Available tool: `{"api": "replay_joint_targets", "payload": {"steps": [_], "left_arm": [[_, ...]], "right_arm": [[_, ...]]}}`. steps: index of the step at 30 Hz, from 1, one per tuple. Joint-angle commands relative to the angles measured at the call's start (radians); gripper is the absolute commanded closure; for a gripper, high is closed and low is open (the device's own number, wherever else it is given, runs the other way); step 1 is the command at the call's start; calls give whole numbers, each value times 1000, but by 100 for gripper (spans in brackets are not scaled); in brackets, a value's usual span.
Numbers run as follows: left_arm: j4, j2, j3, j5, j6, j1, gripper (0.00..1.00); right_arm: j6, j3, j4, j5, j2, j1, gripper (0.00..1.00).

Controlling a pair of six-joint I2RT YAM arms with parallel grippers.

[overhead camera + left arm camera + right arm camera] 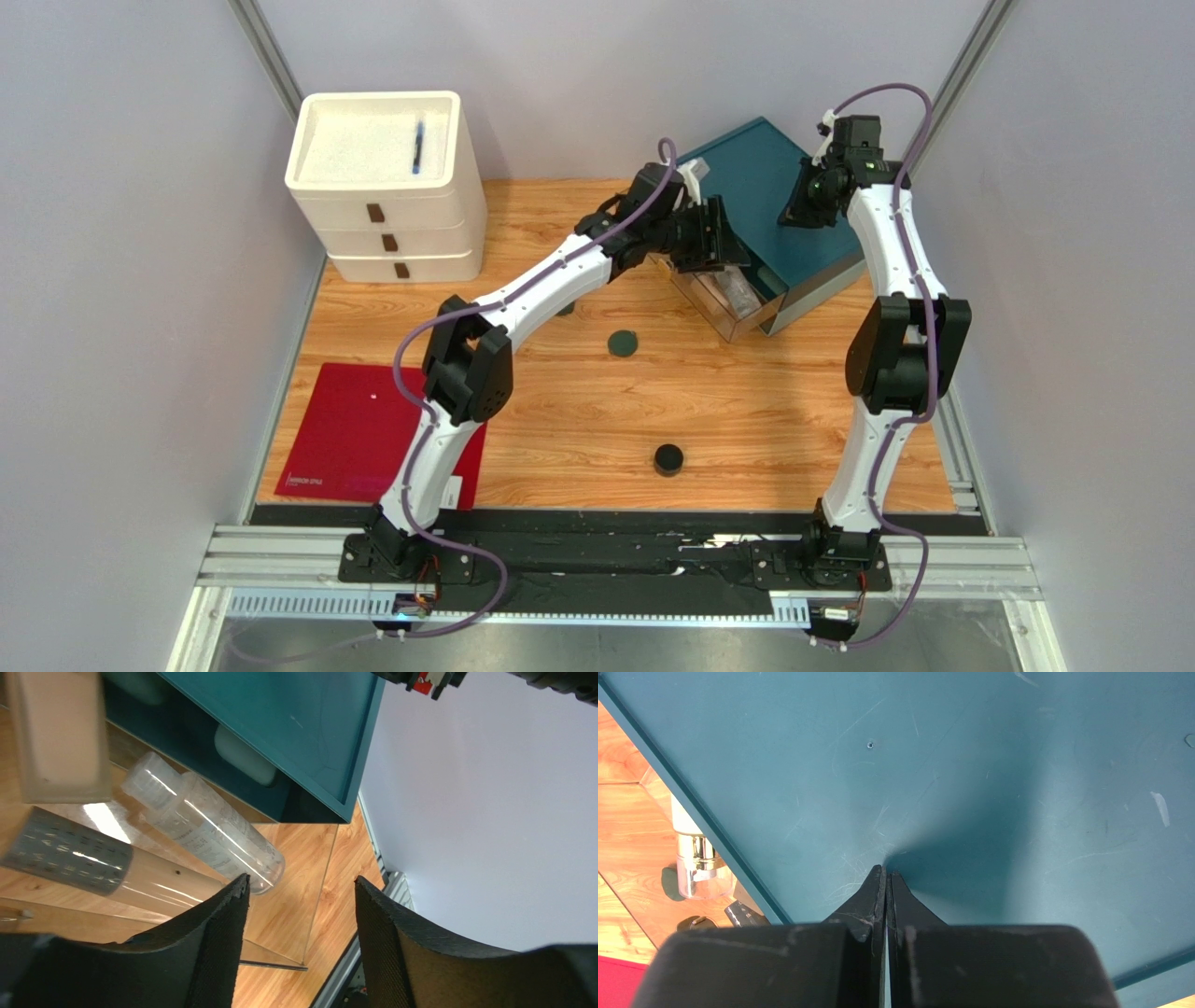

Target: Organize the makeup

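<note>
The wooden table (786, 420) carries a teal lid (765, 182) at its far right, tilted up over a clear box (723, 301). The right gripper (885, 875) rests its tips on top of that lid with its fingers pressed together and nothing between them. It looks to be steadying the lid, though the contact is hard to judge from the wrist view.

The left gripper (302, 882) hangs at the mouth of the clear box, its fingers spread wide and empty. Inside the box, just ahead of it, lie a clear bottle (203, 822), a grey-capped beige bottle (67, 854) and a second beige bottle (60, 735). The last lies at an angle to the other two. A gold-necked bottle (696, 857) lies on its side by the lid's edge.

What is left loose lies the other way, out on the open boards between the box and the arm bases. The black round jar (669, 458) sits nearer the bases and the dark-green disc (623, 342) nearer the box. Both lie back toward the bases from the left gripper and close to that arm's line, while the right arm is well apart from them and occupied. So the left arm is probably the one to fetch them. Being round, neither has a long axis to line up with, and a grip from above at any angle should do.
</note>
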Motion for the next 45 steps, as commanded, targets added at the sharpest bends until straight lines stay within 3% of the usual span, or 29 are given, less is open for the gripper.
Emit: {"api": "replay_joint_targets", "payload": {"steps": [1,3,4,6,7,10,13,17,23,28,35,39,45], "left_arm": [[-4,-127,6,-22,44,45,43],[1,-170,-43,-25,61,62,49],[18,-222,-113,-24,65,73,61],[30,-277,-242,-27,76,107,67],[53,-328,-292,-24,76,119,82],[104,-400,-477,-22,53,171,100],[131,-397,-583,16,4,217,100],[171,-322,-597,105,-40,234,100],[196,-163,-443,151,-118,211,100],[109,-8,-168,159,-135,161,100],[138,202,123,157,-266,95,100],[205,291,193,163,-400,82,100],[288,338,226,162,-458,85,100]], "right_arm": [[-14,-57,-133,47,31,-9,100],[-16,-58,-133,49,28,-9,100],[-17,-61,-131,49,27,-9,100],[-17,-61,-133,49,27,-9,100],[-16,-63,-131,49,27,-9,100],[-13,-67,-128,49,27,-9,100],[-13,-71,-128,47,31,-9,100],[-13,-71,-128,48,30,-9,100],[-14,-69,-128,47,33,-9,100],[-14,-64,-128,49,36,-9,100],[-13,-60,-127,44,45,-9,100],[-11,-55,-128,38,48,-9,100],[-13,-51,-133,35,45,-12,100]]}}
